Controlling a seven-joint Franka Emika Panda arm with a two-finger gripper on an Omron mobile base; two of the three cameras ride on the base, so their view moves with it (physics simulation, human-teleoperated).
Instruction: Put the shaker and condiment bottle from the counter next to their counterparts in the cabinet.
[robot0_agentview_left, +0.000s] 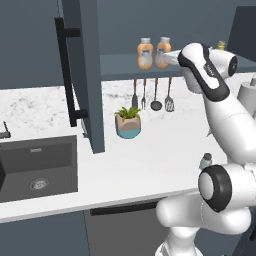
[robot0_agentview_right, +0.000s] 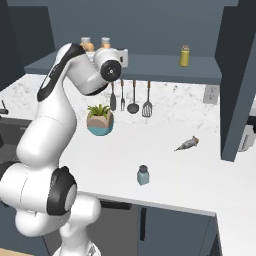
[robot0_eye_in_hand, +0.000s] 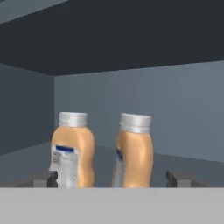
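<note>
Condiment bottle (robot0_eye_in_hand: 133, 151) now stands by its twin (robot0_eye_in_hand: 72, 151) in the cabinet (robot0_agentview_left: 117, 65); claw (robot0_eye_in_hand: 111, 178) is wide; shaker (robot0_agentview_right: 143, 175) waits on the surface (robot0_agentview_right: 200, 175).

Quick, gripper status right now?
Gripper: open, holding nothing; both orange bottles stand free on the cabinet shelf ahead.

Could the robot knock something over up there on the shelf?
Maybe. Its open hand sits right by the two squat orange plastic bottles, so pulling back crookedly could tip one. The tiny pale teal-grey shaker stands near the white counter's front edge, where the arm might bump it.
</note>
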